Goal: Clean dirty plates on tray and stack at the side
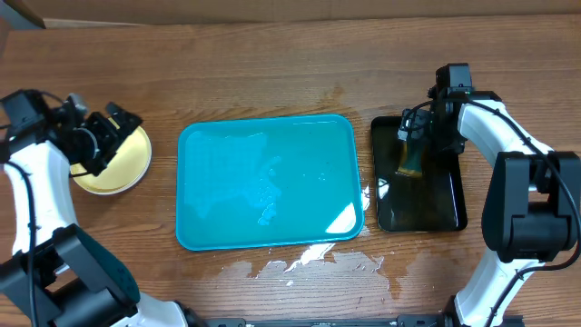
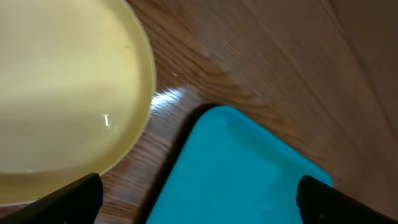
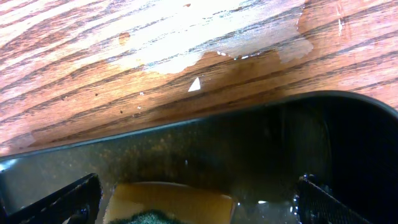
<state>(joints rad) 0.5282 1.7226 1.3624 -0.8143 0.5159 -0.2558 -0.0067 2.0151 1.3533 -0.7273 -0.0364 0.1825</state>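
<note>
We record, on the table (image 1: 272,64): large tray (image 1: 209,154) at centre; plate (image 1: 127,173) to its left, slightly apart; small tray (image 1: 436,204) just beside its right edge; sponge (image 1: 408,162) in the small tray's rear-left part; spilled water (image 1: 313,262) on the table before the large tray.

tray (image 1: 272,154) open above | yellow plate (image 1: 123,173) near left rim | black tray (image 1: 427,204) beside right rim

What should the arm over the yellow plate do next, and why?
Probably lift the left gripper up and away from the yellow plate. Its jaws look open with nothing between them, the plate already sits on the table beside the blue tray, and that tray holds no plates.
</note>
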